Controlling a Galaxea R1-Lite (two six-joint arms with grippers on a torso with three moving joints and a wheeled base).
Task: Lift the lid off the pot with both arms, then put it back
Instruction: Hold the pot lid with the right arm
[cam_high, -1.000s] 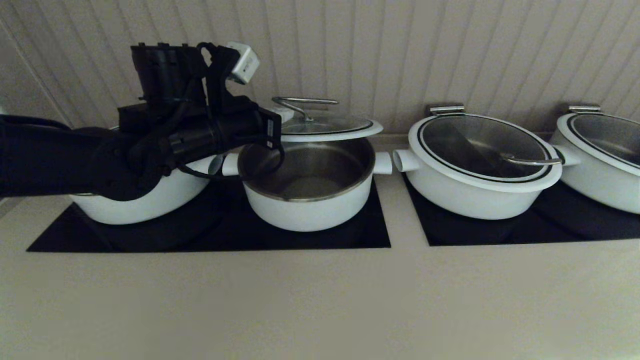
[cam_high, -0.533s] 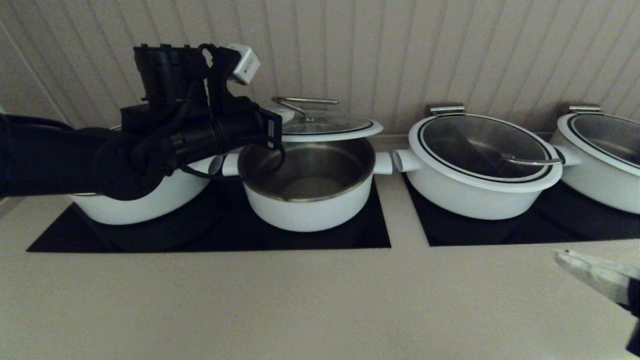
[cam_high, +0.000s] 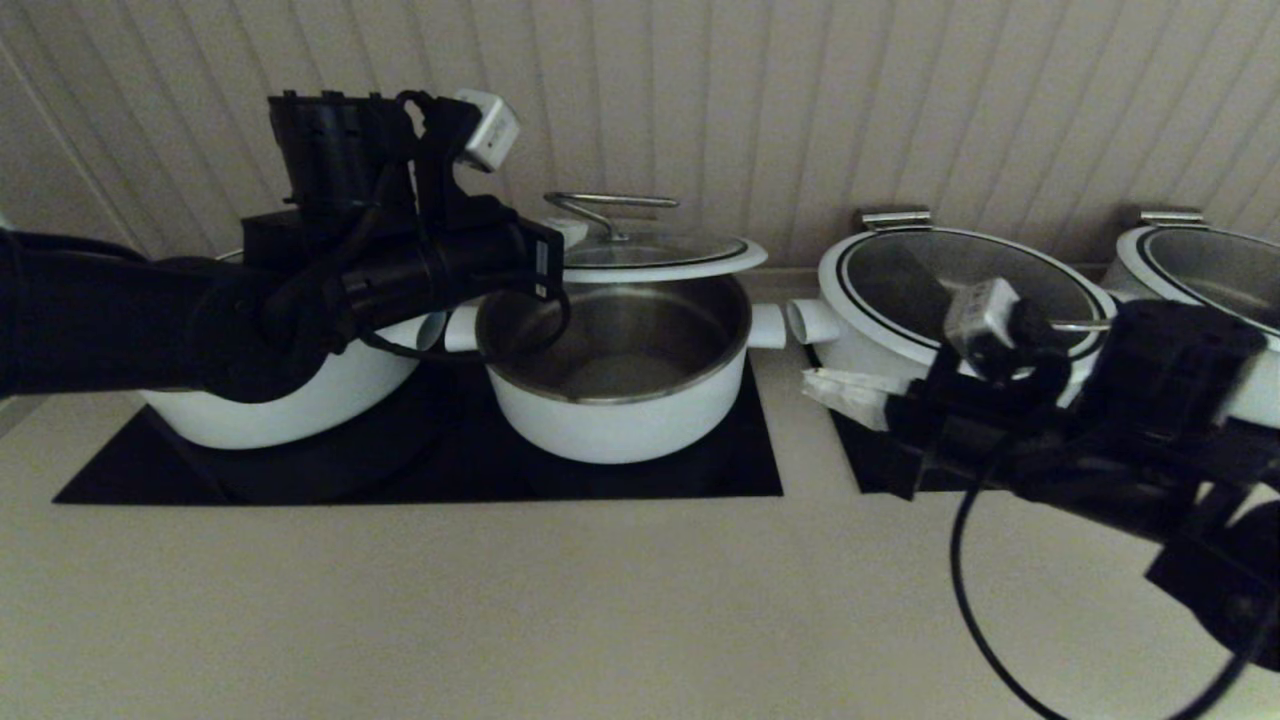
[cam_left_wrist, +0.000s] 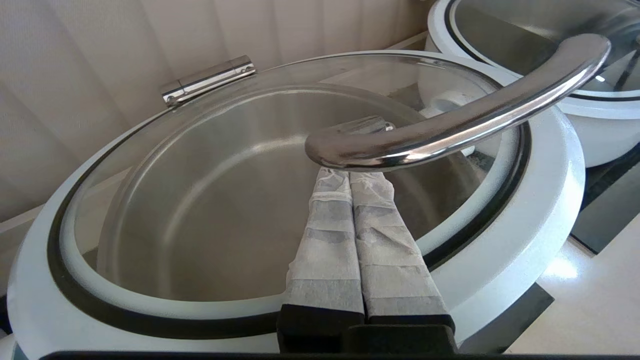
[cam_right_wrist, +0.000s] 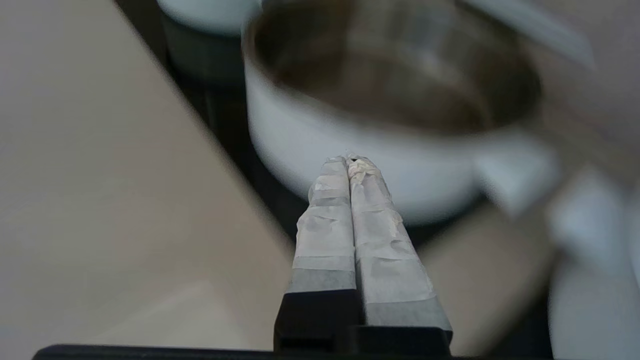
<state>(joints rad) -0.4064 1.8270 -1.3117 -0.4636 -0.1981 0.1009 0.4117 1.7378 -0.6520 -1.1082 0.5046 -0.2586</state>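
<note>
The white pot (cam_high: 615, 390) stands open on the left black hob. Its glass lid (cam_high: 650, 255) with white rim is raised above the pot's back edge. My left gripper (cam_high: 568, 228) is shut, and its taped fingers reach under the lid's metal handle (cam_high: 610, 205) without clamping it. In the left wrist view the fingertips (cam_left_wrist: 350, 175) sit beneath the handle (cam_left_wrist: 450, 125), over the glass (cam_left_wrist: 200, 190). My right gripper (cam_high: 830, 385) is shut and empty, to the right of the pot, near its side handle. In the right wrist view the right gripper (cam_right_wrist: 348, 161) points at the pot's wall (cam_right_wrist: 360, 165).
A white pot (cam_high: 290, 400) sits behind my left arm. Two lidded white pots stand on the right hob, one near (cam_high: 900, 390) and one far right (cam_high: 1200, 310). The beige counter (cam_high: 500, 600) runs along the front. A ribbed wall (cam_high: 800, 100) is close behind.
My right arm has come in from the lower right and moved left, close to the pot's right side. The left arm and the raised lid have barely moved.
</note>
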